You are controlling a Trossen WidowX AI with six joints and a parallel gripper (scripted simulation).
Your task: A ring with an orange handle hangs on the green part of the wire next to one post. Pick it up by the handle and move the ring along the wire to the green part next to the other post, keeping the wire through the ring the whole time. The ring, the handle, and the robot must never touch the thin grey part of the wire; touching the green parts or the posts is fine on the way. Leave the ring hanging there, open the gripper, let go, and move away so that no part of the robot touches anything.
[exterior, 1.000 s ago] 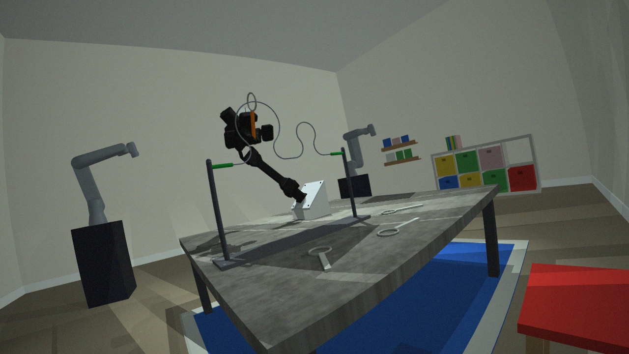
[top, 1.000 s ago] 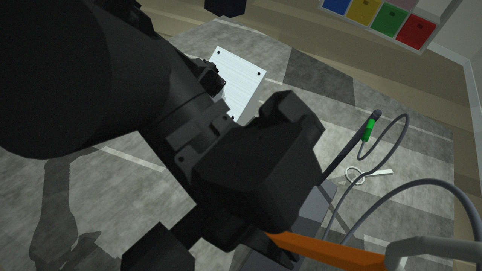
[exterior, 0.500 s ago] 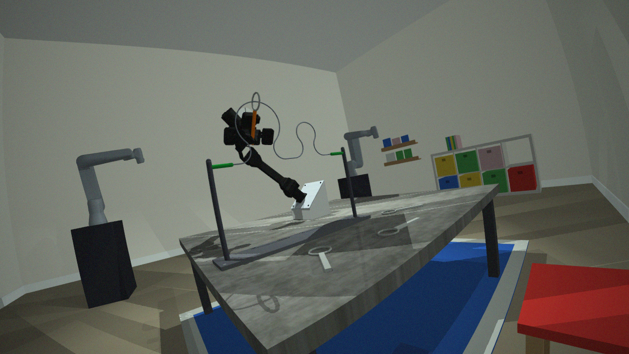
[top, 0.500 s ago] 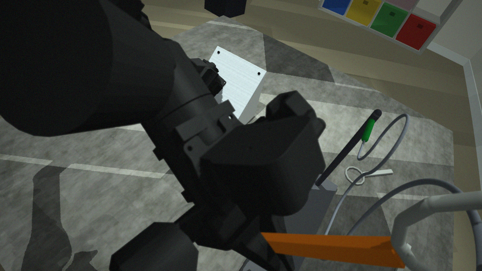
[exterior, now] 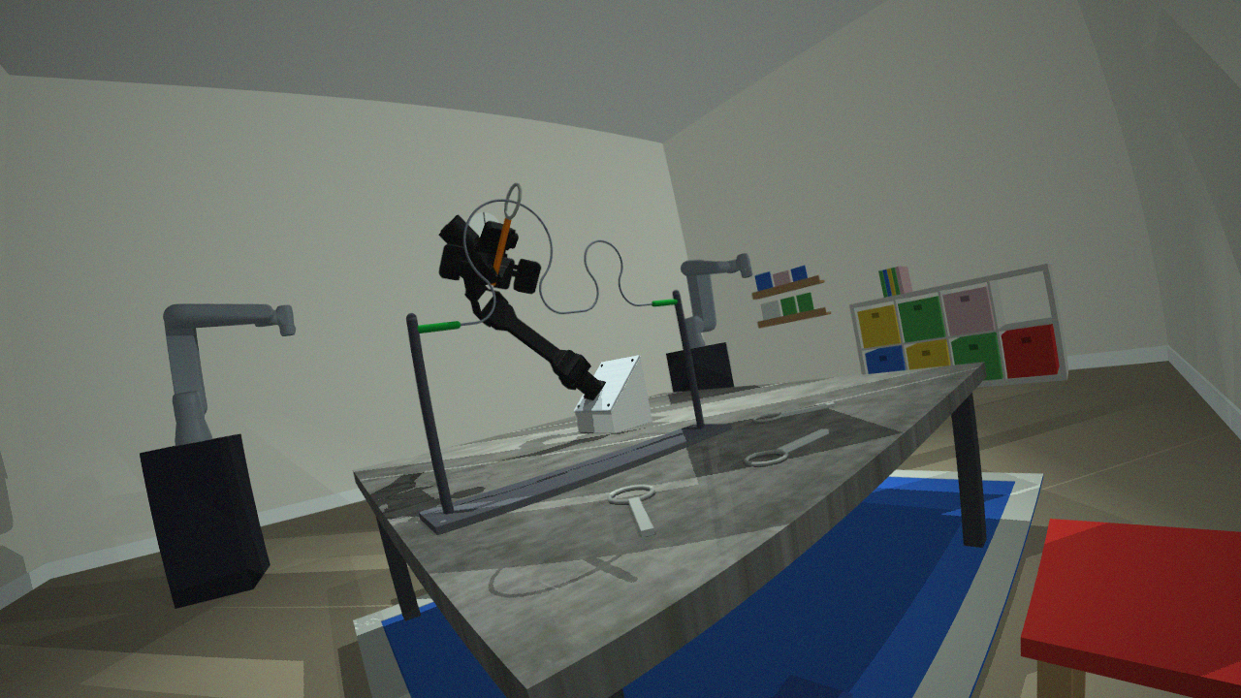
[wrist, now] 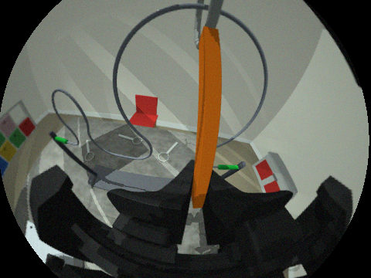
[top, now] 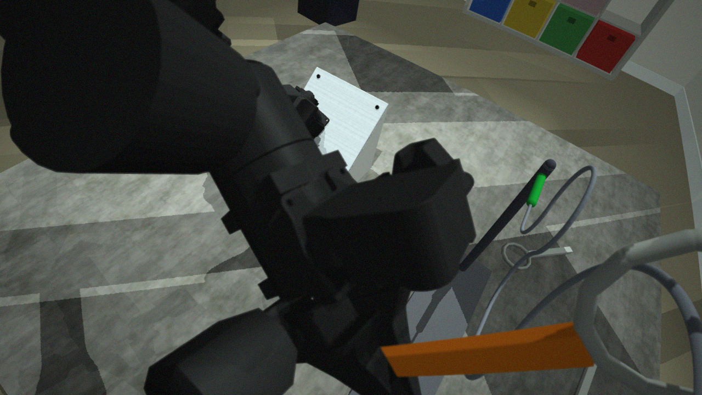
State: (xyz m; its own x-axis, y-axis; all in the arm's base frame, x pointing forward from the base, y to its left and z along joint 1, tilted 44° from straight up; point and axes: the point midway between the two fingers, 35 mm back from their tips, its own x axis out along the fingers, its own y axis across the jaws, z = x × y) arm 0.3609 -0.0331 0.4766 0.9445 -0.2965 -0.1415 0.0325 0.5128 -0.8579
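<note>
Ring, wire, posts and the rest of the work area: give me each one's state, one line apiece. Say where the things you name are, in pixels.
gripper (top: pixel 400 354) (exterior: pixel 496 273) (wrist: pixel 196 163): shut on the handle
orange handle (top: pixel 491 351) (exterior: pixel 502 242) (wrist: pixel 209 96): held
ring (top: pixel 584 299) (exterior: pixel 520 192) (wrist: pixel 199 23): near the large loop's top
wire (top: pixel 591 181) (exterior: pixel 551 251) (wrist: pixel 116 73): strung between posts
near post (exterior: pixel 428 407) (wrist: pixel 232 172): standing
far post (top: pixel 500 216) (exterior: pixel 687 356) (wrist: pixel 77 156): standing
pale ring tools (top: pixel 553 252) (exterior: pixel 642 516) (wrist: pixel 170 150): lying flat
</note>
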